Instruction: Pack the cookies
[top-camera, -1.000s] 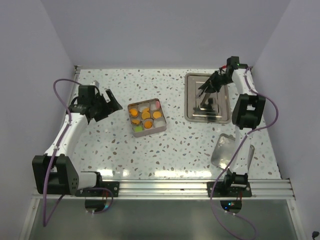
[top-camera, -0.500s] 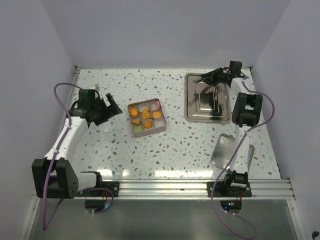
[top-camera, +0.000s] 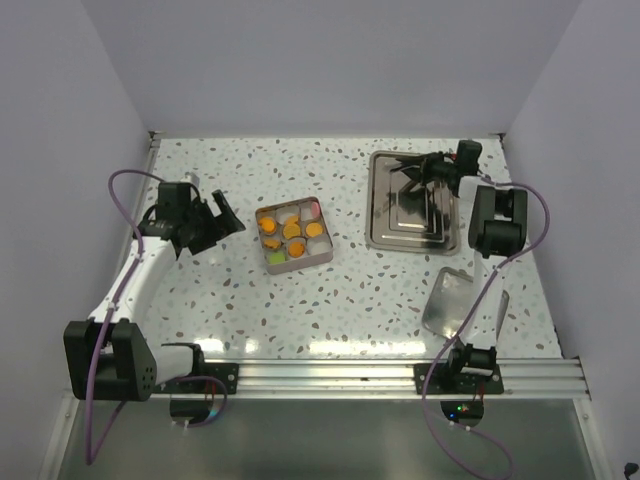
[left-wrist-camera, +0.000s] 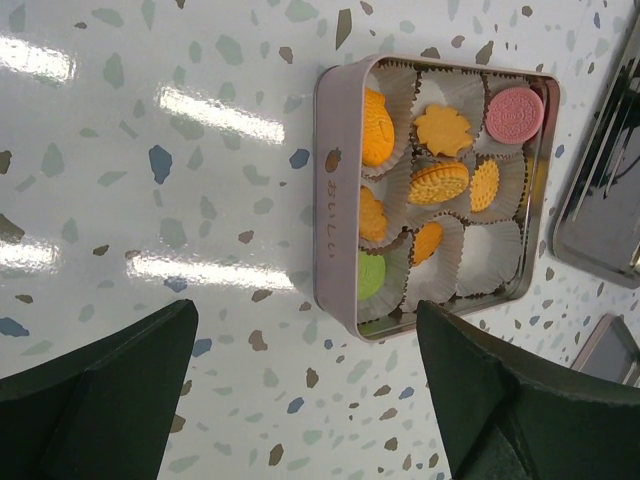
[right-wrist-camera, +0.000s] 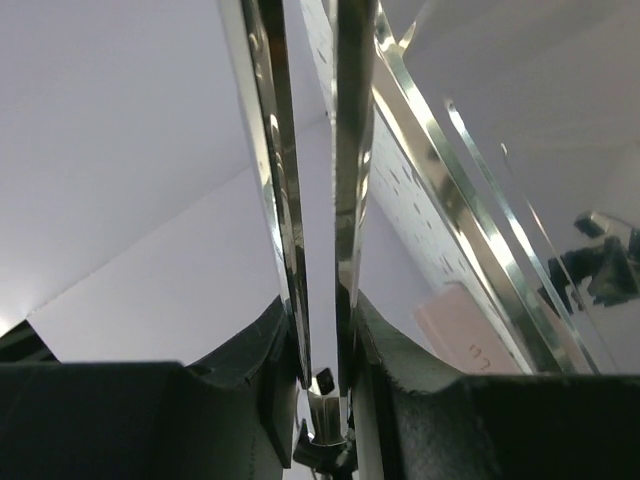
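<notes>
At far right your right gripper (top-camera: 425, 170) pinches the metal tray's (top-camera: 412, 205) rim to lift it | left gripper (top-camera: 222, 213) open, empty, beside tin (top-camera: 294, 236) | cookies (left-wrist-camera: 440, 183) already in cups

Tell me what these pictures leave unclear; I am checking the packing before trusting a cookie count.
- Cookies: in the top view too small to count; in the left wrist view paper cups hide some edges.
- Right gripper: the top view shows it over the metal tray, jaws too small to read; the right wrist view shows only shiny edges between its fingers.
- Left gripper: open, fingertips clear of the frame's bottom edge.
</notes>
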